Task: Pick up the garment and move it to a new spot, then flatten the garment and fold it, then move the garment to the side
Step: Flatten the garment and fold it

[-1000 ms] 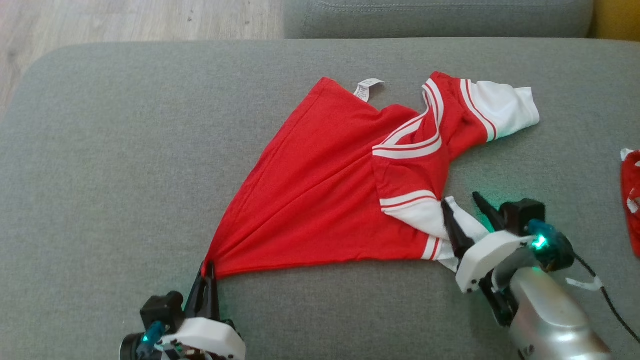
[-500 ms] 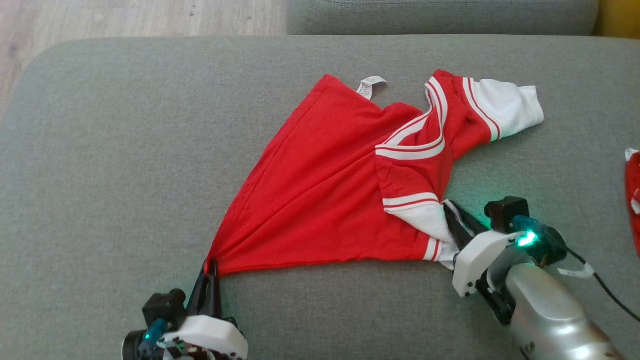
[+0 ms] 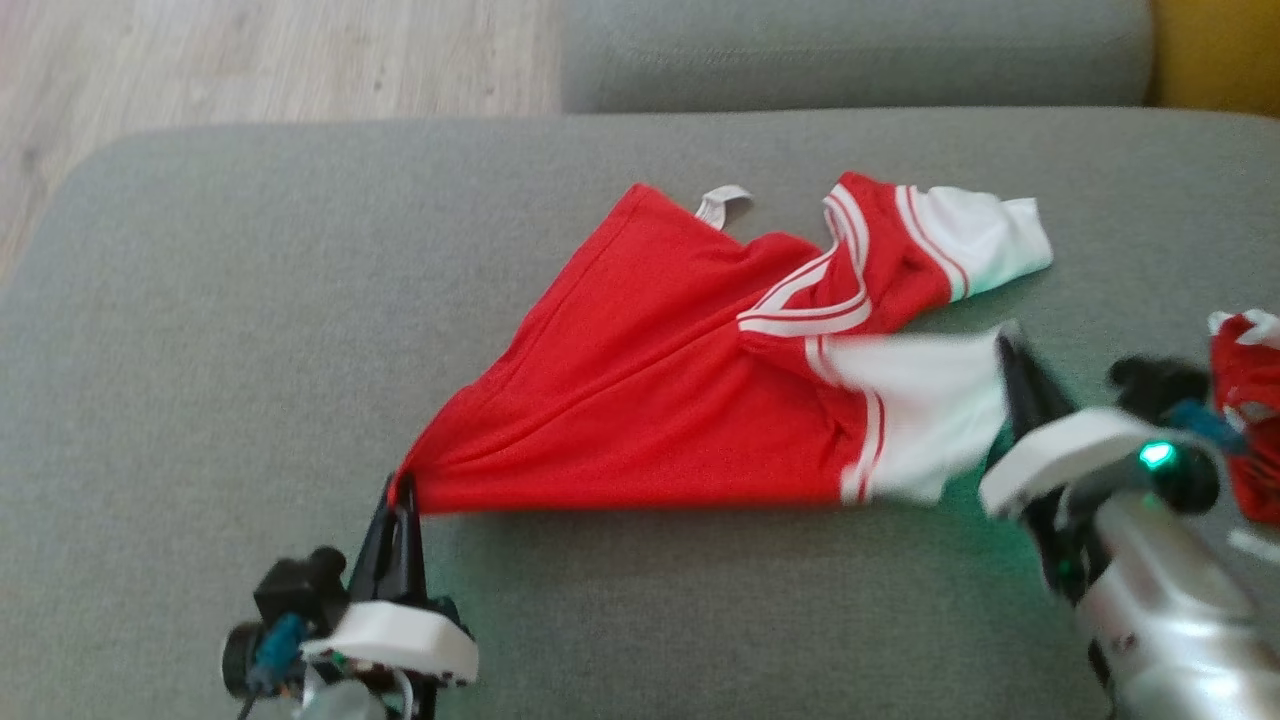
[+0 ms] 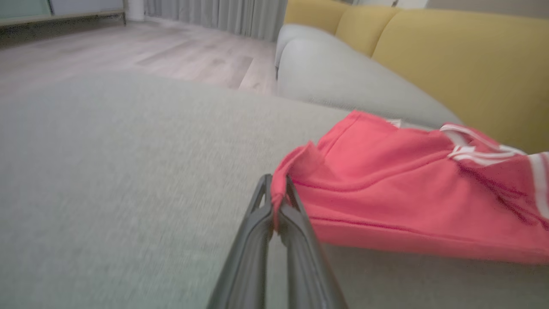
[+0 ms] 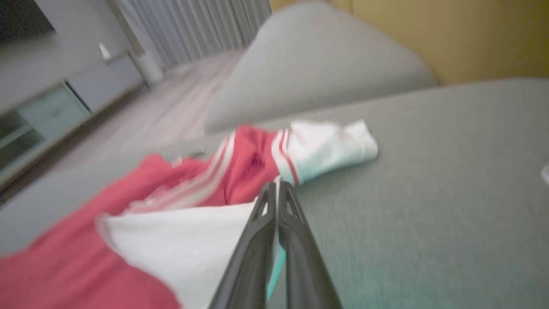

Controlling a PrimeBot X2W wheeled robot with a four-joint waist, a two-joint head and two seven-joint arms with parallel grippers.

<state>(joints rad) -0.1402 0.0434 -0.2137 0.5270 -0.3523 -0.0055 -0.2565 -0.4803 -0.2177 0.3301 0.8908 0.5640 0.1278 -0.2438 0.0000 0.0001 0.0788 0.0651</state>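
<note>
Garment (image 3: 650, 400), red with white sleeves, is seen in the head view spread on the grey sofa (image 3: 220, 300) and pulled taut between both hands. Its lower left corner is pinched by the left hand (image 3: 397, 492), whose fingers are pressed together on the cloth. The near sleeve (image 3: 920, 410) is clamped at its edge by the right hand (image 3: 1003, 340). Another red cloth (image 3: 1245, 400) lies just beside the right arm.

In the left wrist view, a red fold is gripped between the closed fingertips.

In the right wrist view, which is blurred, the fingers are closed on the white sleeve's edge, and the far sleeve (image 5: 330, 150) lies flat beyond.
</note>
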